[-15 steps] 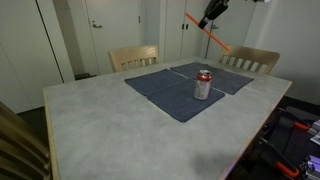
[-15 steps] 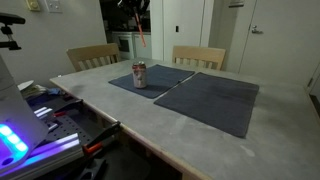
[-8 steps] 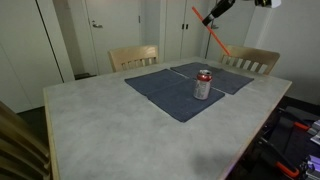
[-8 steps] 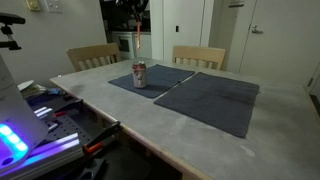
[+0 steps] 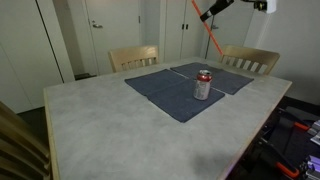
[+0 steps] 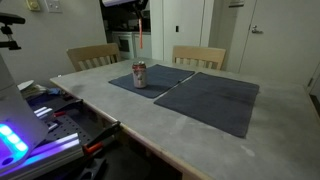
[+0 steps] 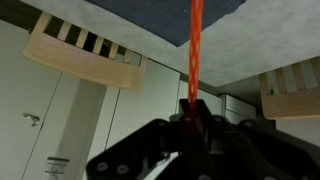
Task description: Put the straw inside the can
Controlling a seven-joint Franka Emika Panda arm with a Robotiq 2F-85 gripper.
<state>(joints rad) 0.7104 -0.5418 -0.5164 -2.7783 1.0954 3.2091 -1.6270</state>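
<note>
**Straw pinched high over the can, not yet in it**

Closest to me in both exterior views is the pale table (image 5: 95, 125), its front edge bare. Farther in lies a dark blue mat (image 5: 160, 92) with a second mat (image 6: 212, 100) alongside it. The can (image 5: 203, 84) stands upright on the first mat, its shiny top facing up.

Well above the can I have the gripper (image 5: 209, 14), jaws pressed together on the upper part of the straw (image 5: 210, 31). In the wrist view the gripper (image 7: 190, 128) shows as dark fingers (image 7: 150, 150) closed around the straw (image 7: 196, 50), which runs straight out from between them toward the mat.

The straw is off the table and clear of the can, with open air between its lower end and the can's top. In an exterior view the straw (image 6: 139, 35) looks nearly upright, its tip directly over the can (image 6: 139, 75). In an exterior view from across the table it slants, and the tip sits a little to one side of the can.

Beyond the can, wooden chairs (image 5: 134, 57) stand at the table's far edge. Behind them are white doors (image 5: 100, 25).
</note>
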